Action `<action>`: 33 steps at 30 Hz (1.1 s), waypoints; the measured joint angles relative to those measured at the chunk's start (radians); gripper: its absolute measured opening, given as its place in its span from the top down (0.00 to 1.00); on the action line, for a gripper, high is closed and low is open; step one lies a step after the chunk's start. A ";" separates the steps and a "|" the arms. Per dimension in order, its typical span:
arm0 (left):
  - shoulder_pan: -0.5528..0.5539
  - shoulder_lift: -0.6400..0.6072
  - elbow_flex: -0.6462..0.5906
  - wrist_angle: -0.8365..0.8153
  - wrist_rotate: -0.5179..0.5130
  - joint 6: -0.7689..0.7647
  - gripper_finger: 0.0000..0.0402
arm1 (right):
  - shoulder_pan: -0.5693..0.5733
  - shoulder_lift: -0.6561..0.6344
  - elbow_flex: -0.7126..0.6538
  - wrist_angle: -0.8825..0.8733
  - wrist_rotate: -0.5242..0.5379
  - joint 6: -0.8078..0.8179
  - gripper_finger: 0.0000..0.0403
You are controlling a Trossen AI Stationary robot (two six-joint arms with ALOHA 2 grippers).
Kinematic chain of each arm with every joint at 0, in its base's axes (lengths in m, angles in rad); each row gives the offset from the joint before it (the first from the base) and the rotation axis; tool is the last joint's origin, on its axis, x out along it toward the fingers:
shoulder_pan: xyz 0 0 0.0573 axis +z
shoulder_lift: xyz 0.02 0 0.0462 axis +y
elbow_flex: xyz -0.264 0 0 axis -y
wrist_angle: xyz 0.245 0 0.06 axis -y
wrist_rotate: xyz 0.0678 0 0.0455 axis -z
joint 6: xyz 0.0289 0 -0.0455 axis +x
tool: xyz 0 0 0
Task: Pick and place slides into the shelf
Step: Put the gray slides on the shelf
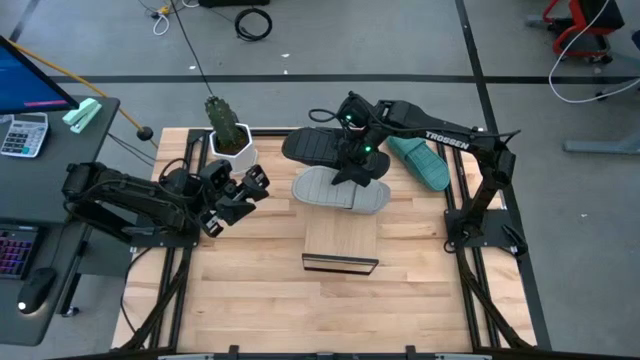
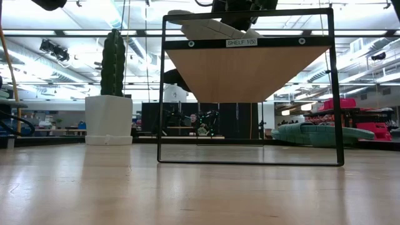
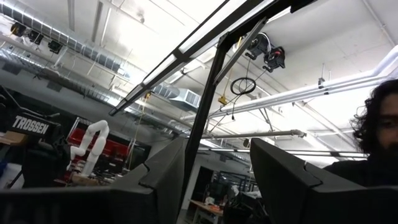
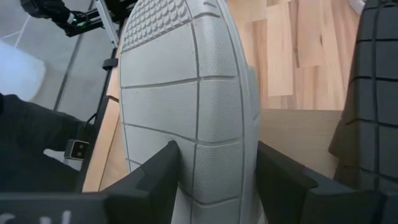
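My right gripper (image 1: 355, 170) is shut on the light grey slide (image 1: 340, 190) at the far end of the shelf (image 1: 340, 240), a light-wood board in a thin black frame. In the low view the grey slide (image 2: 200, 25) shows tilted just above the shelf's top bar (image 2: 250, 42). The black slide (image 1: 318, 147) lies on the shelf just beyond the grey one. The teal slide (image 1: 420, 163) lies on the table to the right. My left gripper (image 1: 238, 195) hangs open left of the shelf, pointing upward and touching nothing. My right gripper pinches the grey slide across its thickness, at one long side edge (image 4: 186, 155). The upper side (image 4: 186, 93) faces the wrist camera. The fingers come from above, pointing down. The slide sits tilted over the shelf's far end; whether it touches the board, I cannot tell.
A cactus in a white pot (image 1: 228, 135) stands at the table's far left, near my left gripper. The near half of the slatted tabletop (image 1: 330, 310) holds nothing. A desk with a calculator (image 1: 22, 135) stands off the table's left. A person (image 3: 379, 130) shows in the left wrist view.
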 joint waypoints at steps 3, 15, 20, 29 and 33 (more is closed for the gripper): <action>0.000 0.000 0.000 0.000 0.000 0.000 0.52 | 0.000 0.000 0.000 -0.013 0.018 0.001 0.51; 0.000 0.000 0.000 0.000 0.000 0.000 0.52 | 0.010 0.000 0.000 -0.041 0.059 0.005 0.40; 0.000 0.000 0.000 0.000 0.000 0.000 0.53 | 0.027 0.000 0.000 -0.047 0.108 -0.002 0.34; 0.000 0.000 0.000 0.000 0.005 0.000 0.52 | 0.063 0.000 0.000 -0.052 0.206 -0.022 0.30; 0.000 0.000 0.000 0.000 0.007 0.000 0.53 | 0.071 0.000 0.000 -0.050 0.251 -0.022 0.31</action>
